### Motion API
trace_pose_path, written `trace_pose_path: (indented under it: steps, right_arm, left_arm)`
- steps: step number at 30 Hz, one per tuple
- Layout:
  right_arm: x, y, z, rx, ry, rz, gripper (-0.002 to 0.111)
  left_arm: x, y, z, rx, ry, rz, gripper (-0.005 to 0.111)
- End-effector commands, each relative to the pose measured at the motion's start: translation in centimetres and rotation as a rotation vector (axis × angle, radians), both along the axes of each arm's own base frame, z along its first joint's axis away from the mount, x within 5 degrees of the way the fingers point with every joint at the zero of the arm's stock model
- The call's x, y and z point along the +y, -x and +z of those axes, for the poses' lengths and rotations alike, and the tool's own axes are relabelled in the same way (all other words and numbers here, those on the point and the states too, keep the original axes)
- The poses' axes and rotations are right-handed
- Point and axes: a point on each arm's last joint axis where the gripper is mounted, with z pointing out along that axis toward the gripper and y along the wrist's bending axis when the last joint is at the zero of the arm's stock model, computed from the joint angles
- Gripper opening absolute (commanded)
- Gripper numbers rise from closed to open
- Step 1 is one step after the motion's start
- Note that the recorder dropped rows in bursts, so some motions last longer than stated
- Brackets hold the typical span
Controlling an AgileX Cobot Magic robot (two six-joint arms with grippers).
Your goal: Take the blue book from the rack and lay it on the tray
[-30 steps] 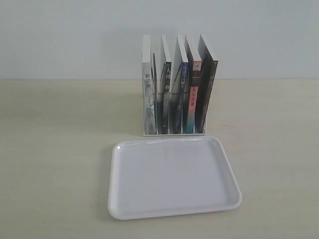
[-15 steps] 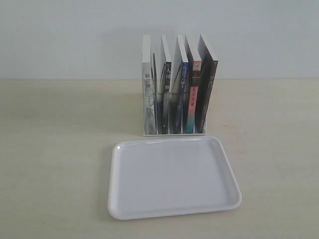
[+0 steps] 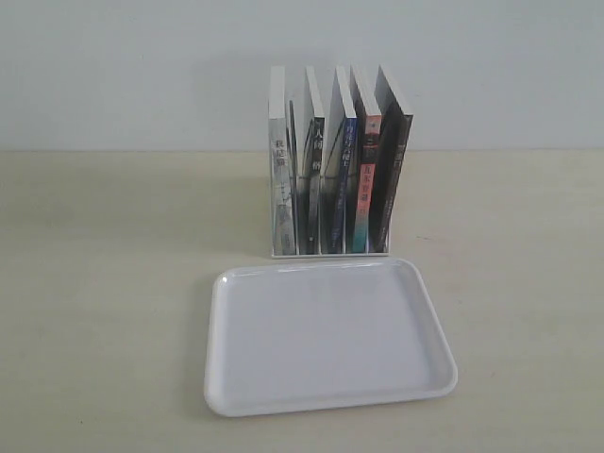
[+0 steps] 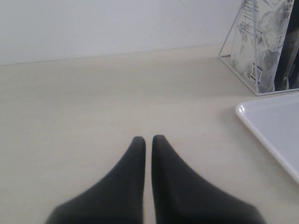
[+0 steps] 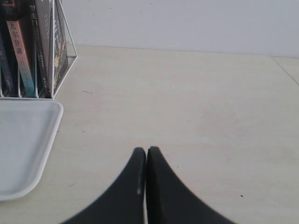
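Blue book (image 3: 342,184) upright in the white rack (image 3: 330,253), just behind the white tray (image 3: 330,349)

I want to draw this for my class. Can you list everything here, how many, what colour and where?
blue book: one, dark blue spine, third from left in the rack
other books: four, pale grey, dark grey, pink-and-teal, black spines, same rack
rack: one, white wire, behind the tray
tray: one, white, empty, front of table
table: one, pale beige, under everything
left gripper: one, black, shut, over table beside tray
right gripper: one, black, shut, over table beside tray
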Motion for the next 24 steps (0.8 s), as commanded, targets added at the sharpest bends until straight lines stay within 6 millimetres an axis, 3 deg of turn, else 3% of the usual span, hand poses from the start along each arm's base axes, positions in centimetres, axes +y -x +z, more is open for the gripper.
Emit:
trace_pose_path:
  steps: [1, 17, 20, 24]
  right_arm:
    - [0.0, -0.1, 0.5, -0.050, -0.001, -0.005, 0.000]
    - [0.1, 0.1, 4.8, -0.528, -0.047, 0.012, 0.000]
    - [0.1, 0.1, 5.0, -0.538, -0.088, 0.012, 0.000]
    - [0.0, 0.7, 7.5, -0.508, -0.086, 0.006, 0.000]
  left_arm:
    - [0.0, 0.0, 0.3, -0.021, 0.008, 0.002, 0.005]
    - [0.0, 0.0, 0.3, -0.021, 0.008, 0.002, 0.005]
    - [0.0, 0.0, 0.3, -0.021, 0.008, 0.002, 0.005]
    - [0.0, 0.0, 0.3, -0.021, 0.008, 0.002, 0.005]
